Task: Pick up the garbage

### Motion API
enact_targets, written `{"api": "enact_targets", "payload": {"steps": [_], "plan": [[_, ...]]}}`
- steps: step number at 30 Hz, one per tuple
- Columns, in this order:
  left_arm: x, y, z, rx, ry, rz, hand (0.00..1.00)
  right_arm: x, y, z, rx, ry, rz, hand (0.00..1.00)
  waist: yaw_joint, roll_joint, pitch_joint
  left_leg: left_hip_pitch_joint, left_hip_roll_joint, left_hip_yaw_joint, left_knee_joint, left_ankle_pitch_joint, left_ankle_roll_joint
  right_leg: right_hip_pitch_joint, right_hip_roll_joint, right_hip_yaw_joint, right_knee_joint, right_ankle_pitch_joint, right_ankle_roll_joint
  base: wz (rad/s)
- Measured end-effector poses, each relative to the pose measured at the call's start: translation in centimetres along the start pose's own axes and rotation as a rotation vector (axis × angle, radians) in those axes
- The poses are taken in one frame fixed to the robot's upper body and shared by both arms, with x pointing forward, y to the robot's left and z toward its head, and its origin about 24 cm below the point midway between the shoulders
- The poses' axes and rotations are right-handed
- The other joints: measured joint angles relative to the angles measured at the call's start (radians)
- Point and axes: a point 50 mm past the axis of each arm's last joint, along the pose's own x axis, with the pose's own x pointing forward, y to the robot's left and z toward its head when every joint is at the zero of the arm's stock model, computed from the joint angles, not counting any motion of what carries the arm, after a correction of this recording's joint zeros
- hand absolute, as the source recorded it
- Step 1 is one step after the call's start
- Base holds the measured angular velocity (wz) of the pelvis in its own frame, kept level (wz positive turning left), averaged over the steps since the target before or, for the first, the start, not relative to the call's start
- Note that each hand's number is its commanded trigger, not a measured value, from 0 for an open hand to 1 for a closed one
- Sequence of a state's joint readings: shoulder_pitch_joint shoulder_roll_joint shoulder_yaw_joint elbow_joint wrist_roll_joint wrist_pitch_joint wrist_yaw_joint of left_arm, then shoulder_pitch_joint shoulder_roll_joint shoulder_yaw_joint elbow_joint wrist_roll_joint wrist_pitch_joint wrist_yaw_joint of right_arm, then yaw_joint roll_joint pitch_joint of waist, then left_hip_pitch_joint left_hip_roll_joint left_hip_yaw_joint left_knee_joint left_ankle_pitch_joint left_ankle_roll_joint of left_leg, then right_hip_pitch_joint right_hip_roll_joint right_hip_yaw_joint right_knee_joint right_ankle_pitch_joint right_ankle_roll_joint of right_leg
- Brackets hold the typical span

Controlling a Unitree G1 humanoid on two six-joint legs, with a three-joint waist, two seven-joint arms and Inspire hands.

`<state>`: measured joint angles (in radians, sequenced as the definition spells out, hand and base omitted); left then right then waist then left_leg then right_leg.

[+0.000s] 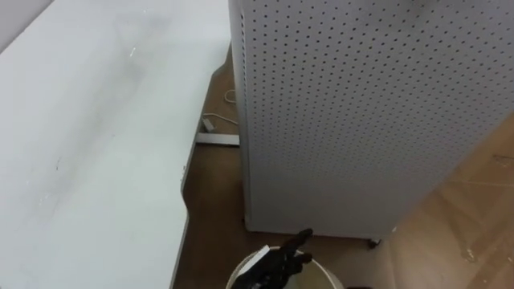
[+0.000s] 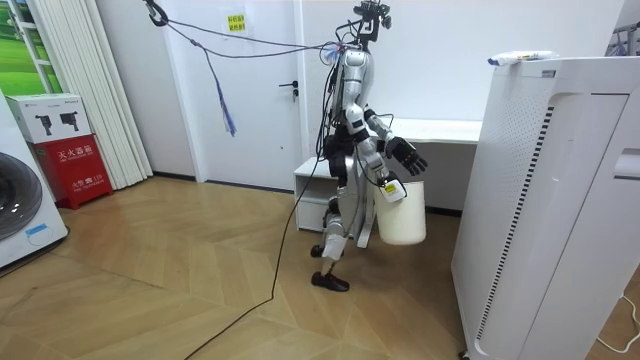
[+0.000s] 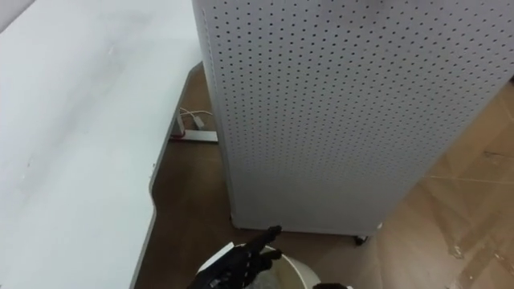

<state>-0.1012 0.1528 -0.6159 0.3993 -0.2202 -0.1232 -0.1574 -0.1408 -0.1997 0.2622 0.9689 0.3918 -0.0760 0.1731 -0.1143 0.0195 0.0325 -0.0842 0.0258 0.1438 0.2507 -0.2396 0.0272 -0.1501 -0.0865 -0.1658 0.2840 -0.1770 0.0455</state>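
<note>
Bin [image 2: 401, 215], white, hangs before the standing robot, between desk [image 1: 88, 144] and perforated cabinet [image 1: 361, 112]. Left robot hand [image 1: 277, 265] is over its rim, fingers straight and apart. Right robot hand [image 2: 387, 184] is at the bin's top, holding it.

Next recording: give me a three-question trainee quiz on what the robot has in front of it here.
1. True or false: the white bucket stands on the desk.
2. What stands across the floor gap from the desk? A) a perforated white cabinet B) a sofa C) a fridge
3. Fill in: the left hand shows just above the bucket's ____.

Key: 1 false, since it hangs at the robot's front, off the floor; 2 A; 3 rim.
</note>
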Motion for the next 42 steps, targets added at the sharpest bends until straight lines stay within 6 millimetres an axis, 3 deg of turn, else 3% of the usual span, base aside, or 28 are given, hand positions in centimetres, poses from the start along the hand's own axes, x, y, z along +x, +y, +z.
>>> {"api": "enact_targets", "payload": {"steps": [3,4,5,6,7,8,9,10,12,14,15,16,17,19,21,23,27,28,29,31,35,42], "plan": [[-0.3,0.3,0.3,0.067,-0.005,0.001,0.00,-0.1,0.1,-0.5,0.013,0.008,-0.002,1.00,0.007,-0.003,0.0019,0.058,0.009,-0.089,-0.028,0.002,-0.002,-0.035,0.003,-0.038,0.108,-0.013,-0.010,-0.25],[-0.5,0.7,0.9,0.117,-0.027,0.011,0.00,-0.1,0.4,-0.6,0.021,0.006,-0.001,1.00,0.012,-0.025,-0.0017,0.066,0.005,-0.123,-0.026,0.002,-0.003,-0.040,0.008,-0.020,0.047,-0.016,-0.029,-0.29],[-0.6,1.2,1.9,0.155,-0.063,0.031,0.00,-0.1,0.5,-0.3,0.019,-0.008,-0.004,1.00,0.004,-0.038,-0.0053,0.057,0.000,-0.117,-0.015,-0.007,-0.017,-0.023,0.003,-0.022,0.000,0.003,-0.024,-0.16],[-0.6,1.4,2.3,0.172,-0.077,0.039,0.00,-0.1,0.4,-0.2,0.019,-0.010,-0.010,1.00,-0.003,-0.038,-0.0046,0.044,0.003,-0.104,0.004,-0.011,-0.027,-0.015,0.005,-0.013,-0.006,0.006,-0.026,0.31],[-0.6,1.6,3.0,0.202,-0.099,0.043,0.00,-0.2,0.5,-0.6,0.027,-0.004,-0.022,1.00,-0.027,-0.040,-0.0038,0.018,0.003,-0.074,0.023,-0.025,-0.042,0.012,0.004,0.051,-0.022,0.007,-0.027,0.78],[-0.4,1.2,4.0,0.237,-0.140,0.029,0.00,-0.4,0.0,-1.0,0.045,0.004,-0.053,1.00,-0.037,-0.043,-0.0031,-0.032,-0.007,-0.058,-0.014,-0.011,-0.031,0.035,0.000,0.127,-0.047,0.009,-0.024,0.89],[-0.3,1.1,4.7,0.258,-0.166,0.027,0.00,-0.6,-0.4,-1.0,0.054,0.004,-0.072,1.00,-0.037,-0.044,-0.0023,-0.060,-0.014,-0.056,-0.041,0.026,-0.012,0.037,-0.003,0.145,-0.051,0.009,-0.019,0.62],[-0.5,0.8,5.6,0.299,-0.214,0.037,0.00,-0.9,-1.1,-1.5,0.083,0.011,-0.115,1.00,-0.015,-0.061,-0.0078,-0.059,-0.024,-0.015,-0.052,0.085,0.001,0.032,-0.016,0.159,-0.045,0.005,-0.005,0.11],[-0.8,0.9,6.1,0.348,-0.240,0.060,0.00,-1.3,-1.5,-2.1,0.094,0.014,-0.135,1.00,0.020,-0.055,-0.0088,-0.023,-0.022,-0.013,-0.058,0.089,0.004,0.027,-0.011,0.116,-0.034,0.003,0.006,-0.34],[-0.9,1.8,6.4,0.361,-0.251,0.127,0.00,-1.3,-1.1,-1.8,0.095,-0.007,-0.119,1.00,0.038,-0.043,-0.0080,0.002,-0.017,-0.103,-0.055,0.086,-0.001,-0.006,0.011,0.094,-0.104,0.043,-0.025,-0.64],[-1.1,2.4,6.7,0.349,-0.266,0.173,0.00,-1.3,-0.8,-1.5,0.095,-0.032,-0.110,1.00,0.028,-0.024,-0.0113,0.012,-0.012,-0.128,-0.050,0.073,-0.018,-0.021,0.021,0.067,-0.136,0.140,-0.029,-0.35],[-1.1,2.6,7.1,0.350,-0.281,0.191,0.00,-1.4,-0.7,-1.7,0.098,-0.037,-0.116,1.00,0.009,-0.005,-0.0153,0.024,-0.005,-0.101,-0.044,0.065,-0.027,-0.002,0.024,0.059,-0.128,0.147,-0.031,-0.26],[-1.2,2.8,7.7,0.356,-0.304,0.211,0.00,-1.4,-0.7,-1.9,0.100,-0.028,-0.122,1.00,-0.004,0.000,-0.0154,0.035,0.000,-0.062,-0.048,0.062,-0.031,0.013,0.028,0.075,-0.123,0.147,-0.031,-0.08],[-1.4,2.9,9.1,0.390,-0.369,0.241,0.00,-1.4,-0.7,-2.0,0.102,-0.025,-0.120,1.00,-0.017,0.001,-0.0154,0.054,0.003,-0.039,-0.075,0.068,-0.032,0.020,0.032,0.093,-0.111,0.145,-0.028,-0.15],[-1.6,2.9,10.0,0.409,-0.429,0.279,0.00,-1.4,-0.8,-2.5,0.120,-0.004,-0.122,1.00,-0.004,-0.008,-0.0119,0.100,0.001,0.011,-0.097,0.065,-0.022,0.021,0.039,0.091,-0.091,0.139,-0.021,-0.45],[-1.9,3.5,10.3,0.437,-0.450,0.345,0.00,-1.4,-0.9,-2.6,0.126,-0.002,-0.124,1.00,0.027,-0.033,-0.0057,0.125,-0.006,0.081,-0.090,0.051,0.000,0.012,0.035,0.049,-0.076,0.138,-0.021,-0.86],[-2.5,4.7,10.6,0.505,-0.461,0.469,0.00,-1.6,-1.1,-3.0,0.132,0.019,-0.127,1.00,0.047,-0.040,-0.0059,0.118,0.001,0.162,-0.070,0.009,0.030,-0.012,0.031,-0.008,-0.078,0.176,-0.035,-0.73],[-2.6,4.9,10.6,0.517,-0.462,0.490,0.00,-1.7,-1.3,-3.5,0.134,0.037,-0.136,1.00,0.066,-0.035,-0.0065,0.122,0.010,0.193,-0.056,-0.005,0.036,-0.008,0.015,-0.056,-0.048,0.166,-0.041,-0.66],[-2.7,4.9,10.8,0.515,-0.476,0.503,0.00,-1.8,-1.5,-3.8,0.133,0.054,-0.145,1.00,0.074,-0.031,-0.0082,0.130,0.014,0.215,-0.046,-0.014,0.037,-0.004,0.001,-0.094,0.010,0.130,-0.038,-0.54],[-3.0,5.0,11.6,0.514,-0.521,0.524,0.00,-1.9,-1.6,-4.1,0.134,0.064,-0.149,1.00,0.079,-0.031,-0.0092,0.132,0.012,0.235,-0.041,-0.017,0.038,0.000,-0.017,-0.103,0.051,0.097,-0.020,-0.31],[-4.1,5.2,13.1,0.549,-0.619,0.595,0.00,-2.0,-1.6,-4.5,0.133,0.083,-0.141,1.00,0.086,-0.030,-0.0095,0.136,0.012,0.237,-0.029,-0.021,0.031,0.001,-0.013,-0.113,0.038,0.088,-0.038,-0.11],[-4.8,5.8,13.6,0.542,-0.672,0.685,0.00,-2.2,-1.6,-5.2,0.139,0.112,-0.110,1.00,0.085,-0.029,-0.0100,0.171,0.033,0.234,-0.010,-0.029,0.011,0.045,0.004,-0.123,0.024,0.079,-0.053,0.00]]}}
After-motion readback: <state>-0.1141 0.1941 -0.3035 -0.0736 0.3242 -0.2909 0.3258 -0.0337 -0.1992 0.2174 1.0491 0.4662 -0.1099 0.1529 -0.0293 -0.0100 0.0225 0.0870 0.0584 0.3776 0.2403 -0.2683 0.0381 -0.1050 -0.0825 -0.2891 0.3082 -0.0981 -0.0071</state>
